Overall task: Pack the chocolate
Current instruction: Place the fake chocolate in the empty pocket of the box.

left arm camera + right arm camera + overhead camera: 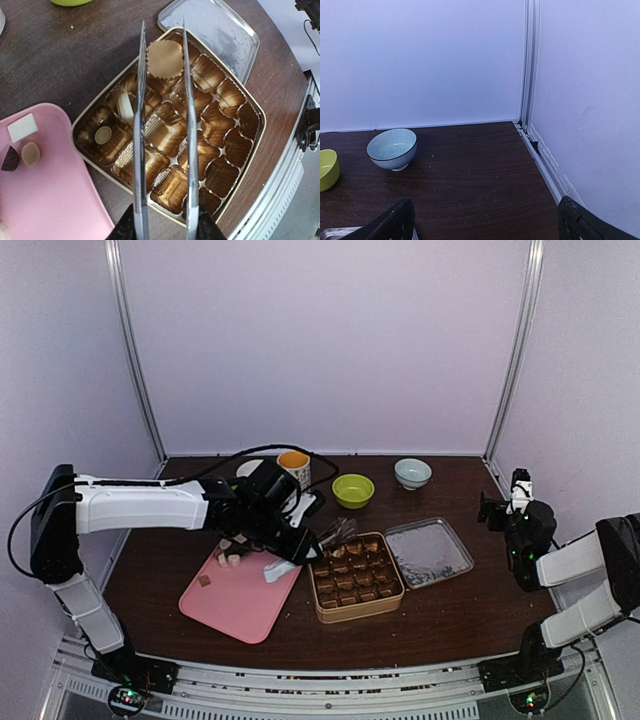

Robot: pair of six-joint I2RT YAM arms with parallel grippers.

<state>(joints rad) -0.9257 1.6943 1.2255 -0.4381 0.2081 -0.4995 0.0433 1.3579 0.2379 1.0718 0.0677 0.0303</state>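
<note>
My left gripper (pixel 165 231) is shut on a pair of metal tongs (pixel 140 150), whose two long arms reach out over the gold tin (pixel 263 125). A round tan chocolate (pixel 164 59) is pinched between the tong tips above the tin's far cups. A cream round piece (pixel 103 134) and a white piece (pixel 125 107) lie in cups on the tin's left side. More chocolate lies on the pink tray (pixel 50 200): a white square (pixel 22 127), a tan oval (pixel 30 153) and a dark chunk (pixel 10 158). My right gripper (pixel 485 225) is open and holds nothing, off at the right edge (pixel 505 502).
The tin's silver lid (pixel 428 551) lies flat just right of the tin (pixel 360 612). Behind them stand a green bowl (pixel 353 490), a blue-patterned bowl (pixel 392 148) and a cup with an orange inside (pixel 294 466). White walls enclose the table.
</note>
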